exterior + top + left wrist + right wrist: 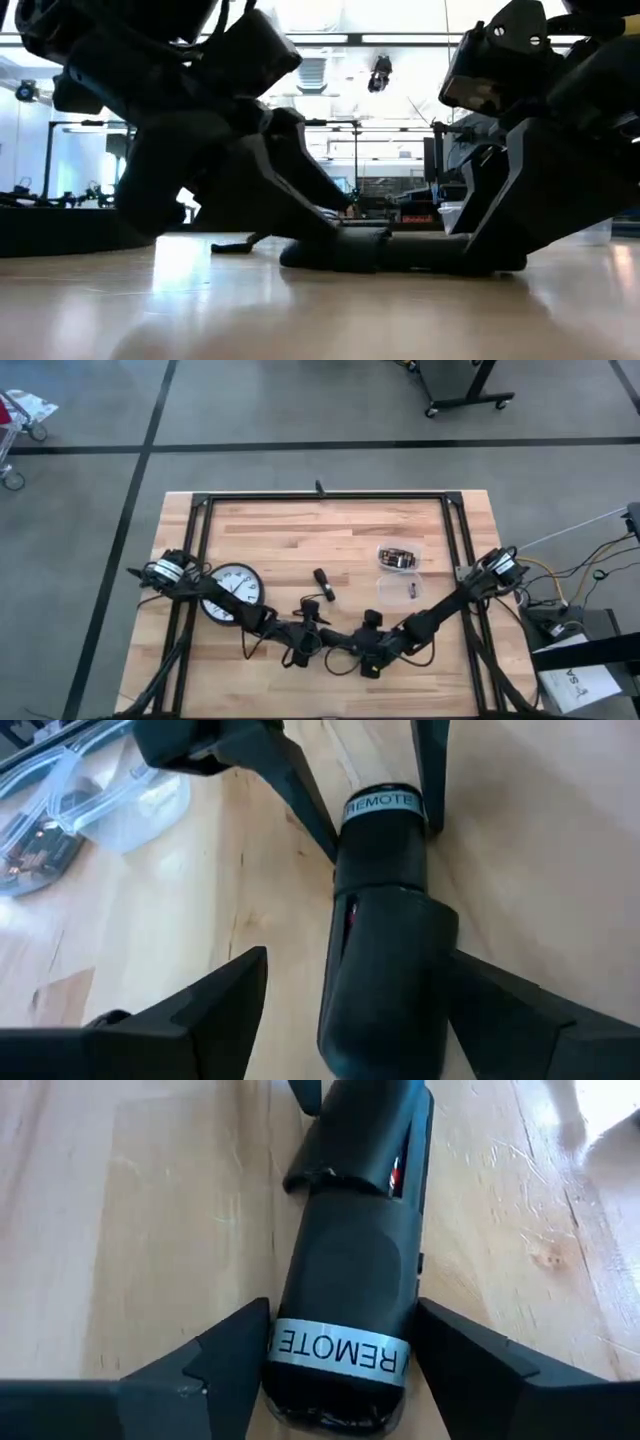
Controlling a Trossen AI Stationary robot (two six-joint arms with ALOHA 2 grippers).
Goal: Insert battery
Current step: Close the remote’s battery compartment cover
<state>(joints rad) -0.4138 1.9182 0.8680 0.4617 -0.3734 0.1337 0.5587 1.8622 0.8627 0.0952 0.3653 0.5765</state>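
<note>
A black remote (335, 643) lies flat on the wooden table near its front edge; a silver label reading REMOTE (338, 1357) wraps one end. A red spot (350, 915) shows in a gap at its middle. The battery is out of view. My right gripper (342, 1315) is shut on the label end. My left gripper (358, 956) stands open around the other end (385, 985), with bare wood showing between one finger (215, 1000) and the remote. My right gripper pinches the two long sides of the remote's label end (400, 1365) between its two fingers. The fingers slant down from the table's right and lie along the remote. The remote rests flat on the table. My left gripper has one finger (500, 1000) close against the remote's side; whether it touches, I cannot tell.
A round wall clock (235, 592) lies under the left arm. A small dark piece (322, 582) lies behind the remote. Two clear plastic containers (398, 558) (398, 592) with small parts stand at the right. A black frame (320, 498) borders the table.
</note>
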